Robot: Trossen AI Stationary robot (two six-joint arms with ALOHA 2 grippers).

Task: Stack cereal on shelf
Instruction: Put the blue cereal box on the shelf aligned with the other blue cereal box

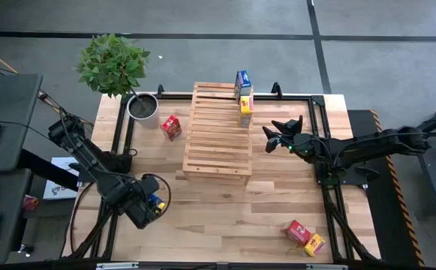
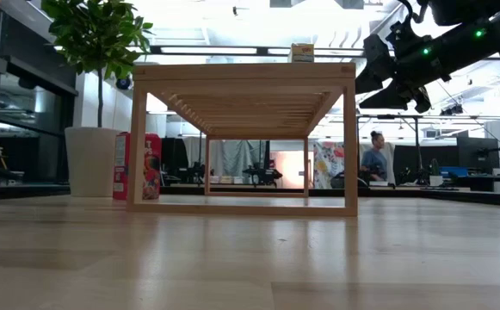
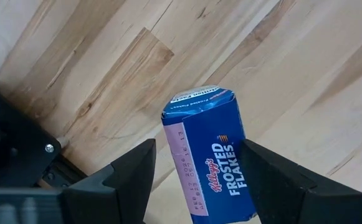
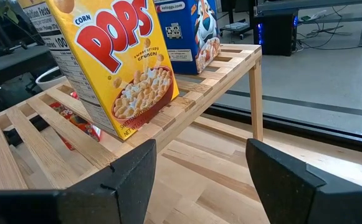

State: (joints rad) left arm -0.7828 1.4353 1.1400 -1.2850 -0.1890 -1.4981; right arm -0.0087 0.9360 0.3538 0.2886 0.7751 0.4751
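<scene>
The left gripper (image 3: 196, 180) is open over a blue cereal box (image 3: 209, 162), its two dark fingers (image 3: 128, 177) standing apart, with the box's end flap pointing away from the wrist and the plank table (image 3: 106, 68) showing behind it. From above, this left gripper (image 1: 151, 206) sits over the near left part of the table (image 1: 225, 217), the blue box (image 1: 156, 202) only partly visible under it. The right gripper (image 4: 199, 168) holds nothing: its jaws stand wide apart, facing the edge of the shelf (image 4: 187, 102). Just beyond them a yellow cereal box (image 4: 115, 59) stands upright on the slats, with a second blue box (image 4: 190, 31) upright close behind it. From above, the right gripper (image 1: 278, 135) hangs just beside the shelf's right edge (image 1: 218, 135), near the yellow box (image 1: 245, 105) and the second blue box (image 1: 243, 81), which stand at the shelf's far right corner. A red cereal box (image 1: 171, 126) stands on the table just left of the shelf, near a potted plant (image 1: 120, 71). Another red box (image 1: 298, 232) and another yellow box (image 1: 314, 244) lie touching at the near right of the table. At table height the right gripper (image 2: 396, 73) hangs above and to the right of the shelf (image 2: 243, 86), and a person (image 2: 373, 159) sits far off in the room.
</scene>
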